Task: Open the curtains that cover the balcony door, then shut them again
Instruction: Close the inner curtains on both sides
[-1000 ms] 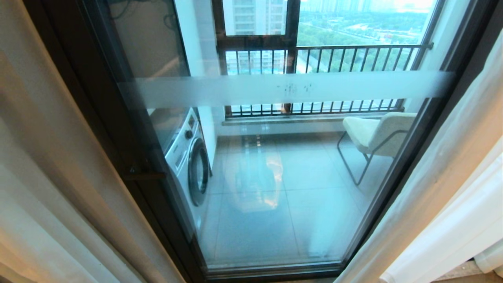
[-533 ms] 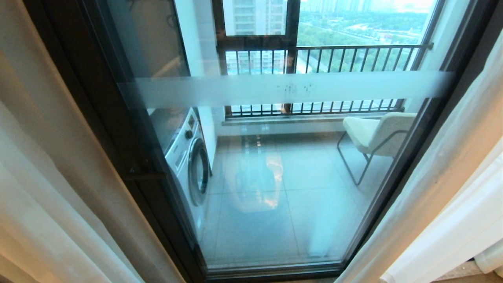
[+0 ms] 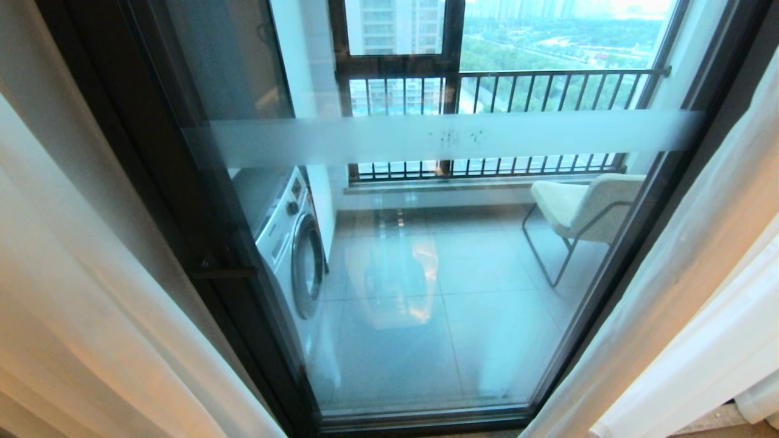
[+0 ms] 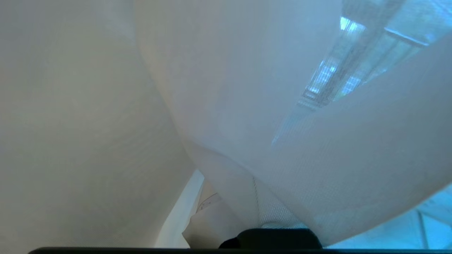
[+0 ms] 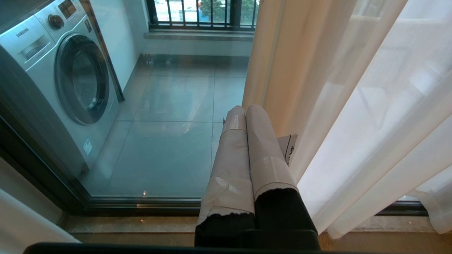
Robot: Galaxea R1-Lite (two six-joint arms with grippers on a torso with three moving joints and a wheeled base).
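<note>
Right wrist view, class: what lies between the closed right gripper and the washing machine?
Only the balcony door glass and its dark frame. The right gripper is indoors, beside the curtains; the washing machine stands behind the glass.

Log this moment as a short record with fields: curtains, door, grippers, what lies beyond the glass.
curtains: sheer white curtains drawn apart to both sides, the glass between them uncovered
door: dark-framed sliding glass balcony door with a frosted white band, shut
left gripper: shut, wrapped in sheer fabric
right gripper: shut, holding nothing, beside the right-hand panel
beyond glass: white front-loading washing machine, cream chair
</note>
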